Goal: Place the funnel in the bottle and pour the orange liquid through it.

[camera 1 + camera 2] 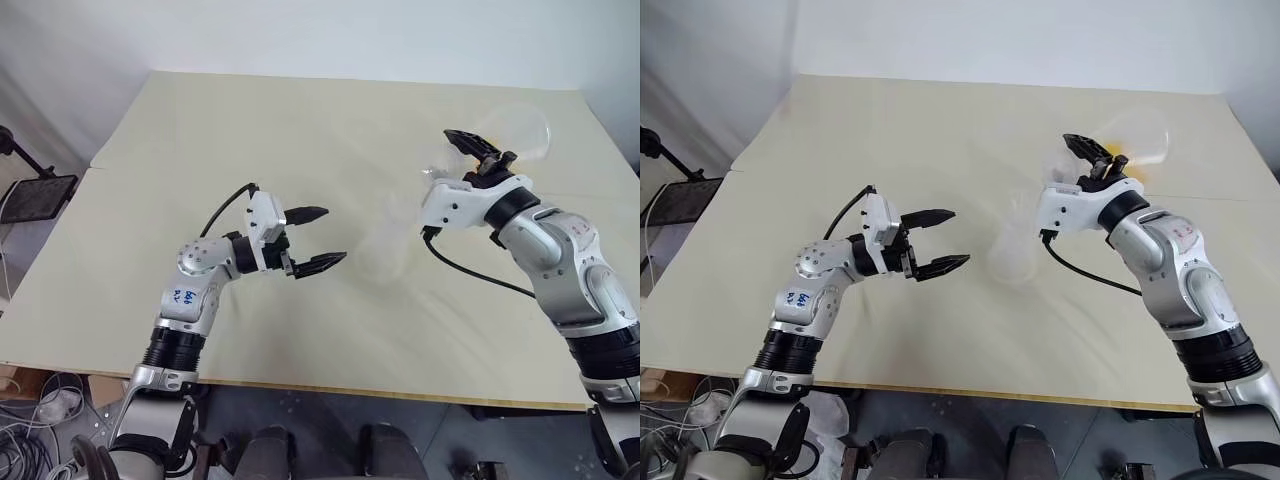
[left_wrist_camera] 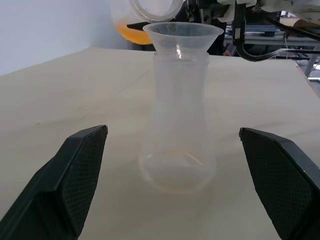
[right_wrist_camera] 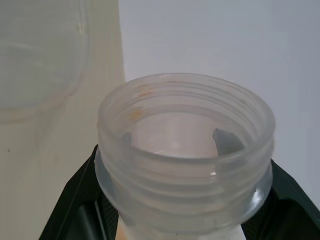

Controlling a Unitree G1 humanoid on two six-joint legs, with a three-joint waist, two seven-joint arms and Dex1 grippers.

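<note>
The funnel is already seated, so the pouring step is in hand, judged from how things stand.

Nearest, the left gripper [image 1: 318, 240] holds its jaws wide apart with nothing between them, its ribbed black pads flanking open air. Straight ahead of those jaws, apart from them, stands the bottle [image 2: 178, 125] on the pale matte desk [image 1: 250, 130]: clear thin-walled plastic, slim at the neck and flaring to a rounded base, apparently empty. The funnel [image 2: 182, 35] sits in its neck, a small translucent cone with a wide, thin lip.

Beyond the bottle, the right gripper [image 3: 175, 200] has its jaws clamped round the threaded neck of a clear, wide-bodied flask [image 1: 1137, 137], held tipped with its ridged mouth pointing away from the jaws. The orange liquid [image 2: 131, 34] pools in the flask's belly, above and behind the funnel.

Next, the flask's mouth probably needs to come over the funnel's lip and tilt slowly; the left jaws could steady the light bottle.
</note>
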